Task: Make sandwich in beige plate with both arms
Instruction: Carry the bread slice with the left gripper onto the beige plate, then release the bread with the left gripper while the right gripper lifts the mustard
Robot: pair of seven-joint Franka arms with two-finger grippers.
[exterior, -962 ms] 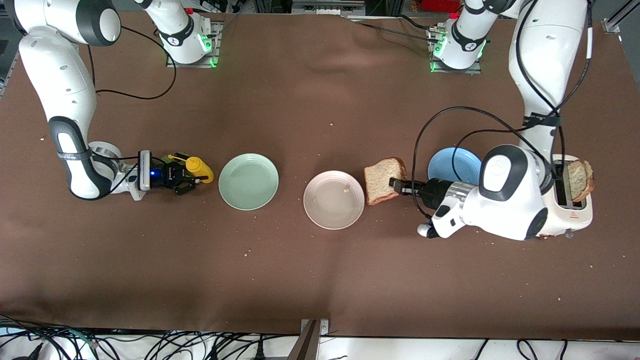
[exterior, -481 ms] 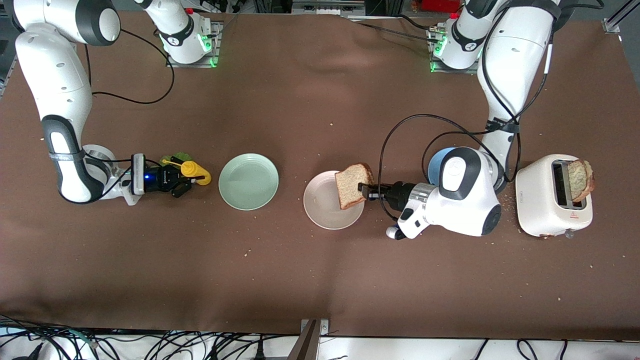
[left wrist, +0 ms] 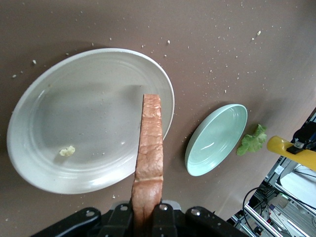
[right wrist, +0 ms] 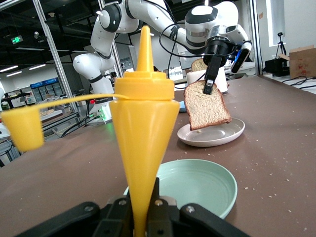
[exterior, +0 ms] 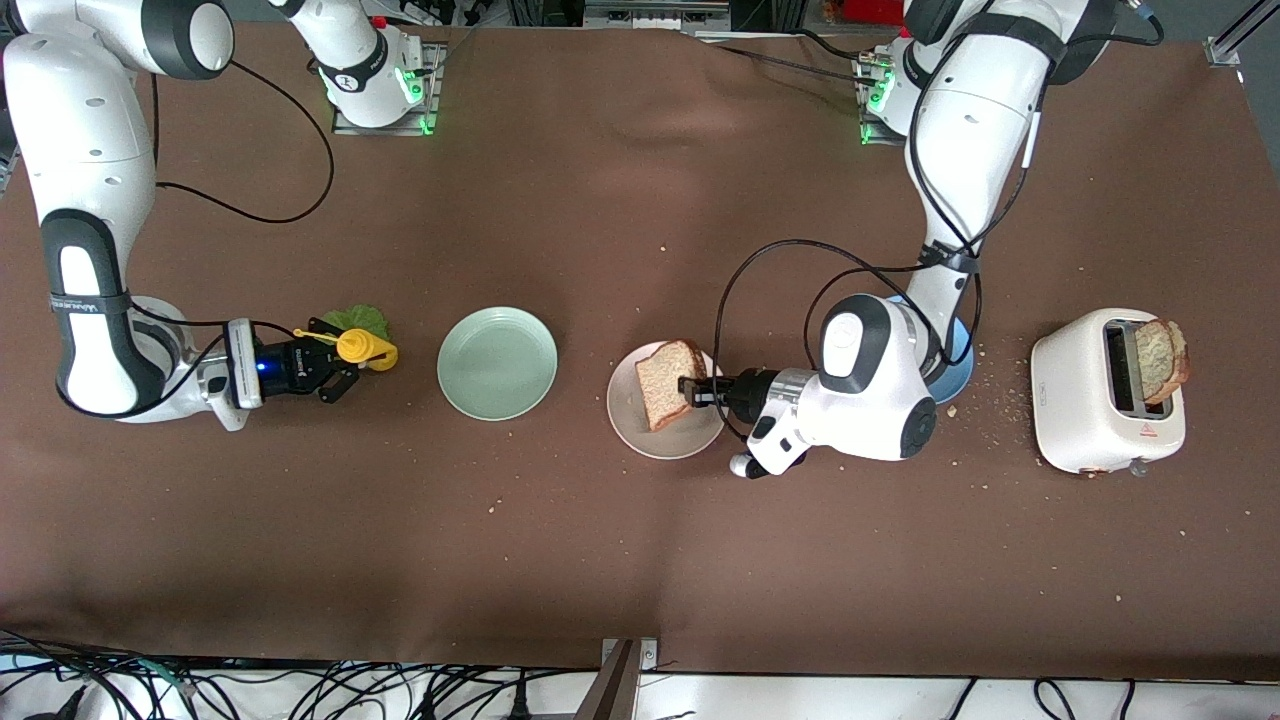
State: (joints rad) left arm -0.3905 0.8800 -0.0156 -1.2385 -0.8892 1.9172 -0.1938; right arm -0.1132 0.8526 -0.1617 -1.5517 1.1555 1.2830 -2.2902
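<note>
From the front view, the left end effector (exterior: 690, 390) is clamped on a bread slice (exterior: 664, 382) and holds it on edge over the beige plate (exterior: 630, 420), which is otherwise bare save a crumb. The mint green plate (exterior: 497, 362) sits beside the beige plate toward the right arm's end, with nothing in it. A blue plate (exterior: 955, 365) peeks out under the left arm. The toaster (exterior: 1105, 390) carries a second slice (exterior: 1160, 360) in its slot. The right end effector (exterior: 340, 362) grips a yellow squeeze bottle (exterior: 365, 348) just beside the lettuce leaf (exterior: 358, 320).

Left wrist view: fingers (left wrist: 160, 215) pinch the slice (left wrist: 149, 158) above the beige plate (left wrist: 39, 108).

Right wrist view: the bottle (right wrist: 143, 128) stands squeezed in the jaws, cap (right wrist: 20, 129) dangling, over the worktop (right wrist: 276, 163).
</note>
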